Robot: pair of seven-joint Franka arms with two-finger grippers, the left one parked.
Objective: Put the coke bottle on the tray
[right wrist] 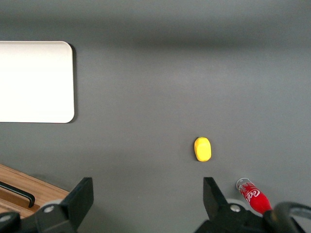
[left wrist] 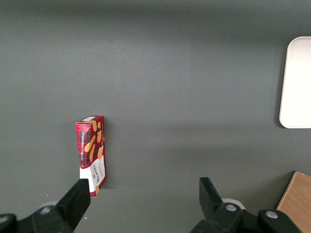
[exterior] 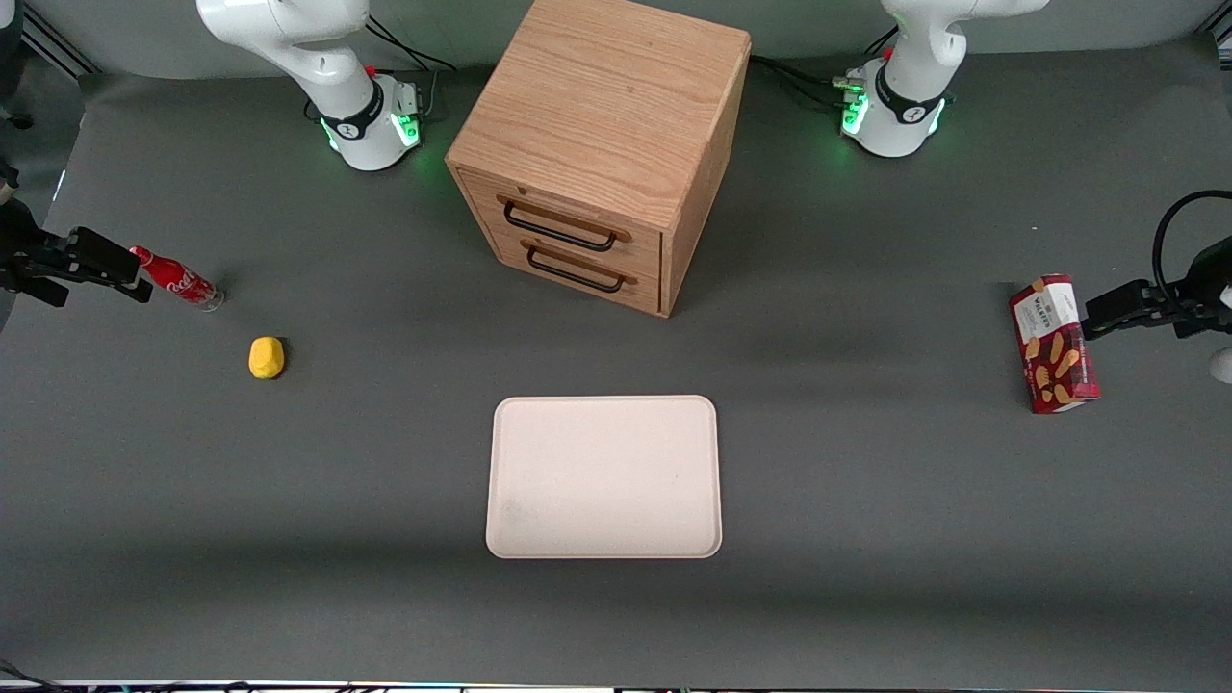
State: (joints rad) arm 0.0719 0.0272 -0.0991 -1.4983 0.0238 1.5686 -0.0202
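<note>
Tray (exterior: 603, 476): one, bare, flat on the table (exterior: 866, 577), near the middle of the front edge.
Yellow lump (exterior: 267, 357): one, toward the working arm's end, farther from the camera than the tray.
Snack box (exterior: 1054, 344): one, red, near the parked arm's end.
Bottle (exterior: 177, 278): one, standing upright near the working arm's edge, just past the lump, well apart from the tray.
Gripper (right wrist: 148, 201): one, above the table beside the bottle's cap, fingers apart, holding nothing.
Cabinet (exterior: 602, 144): one, two drawers, by the table's back edge.
</note>
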